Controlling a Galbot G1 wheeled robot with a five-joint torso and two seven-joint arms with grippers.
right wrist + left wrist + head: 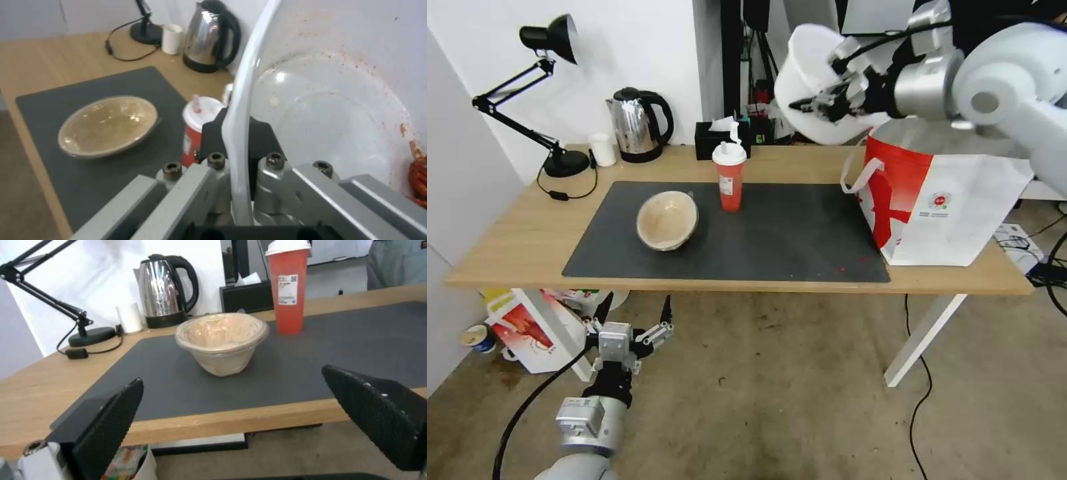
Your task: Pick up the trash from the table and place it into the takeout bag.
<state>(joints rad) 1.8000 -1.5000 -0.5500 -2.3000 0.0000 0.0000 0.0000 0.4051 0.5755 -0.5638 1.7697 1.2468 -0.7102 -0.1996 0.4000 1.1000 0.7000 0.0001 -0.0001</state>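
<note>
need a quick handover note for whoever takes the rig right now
Right gripper: shut on the rim of the white plastic bowl, held tilted in the air up and to the left of the takeout bag, not yet in it.
Left gripper: open, low in front of the table, idle.
On the mat: beige bowl and red drink cup, both untouched.
Done: white bowl lifted.
Left: drop it in, then bag the other two.

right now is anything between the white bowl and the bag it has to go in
Nothing visible. The right tool grips the white bowl by its rim, tilted, higher than the bag and off to its left. The bag's mouth is open, with only a strap handle hanging outside.
</note>
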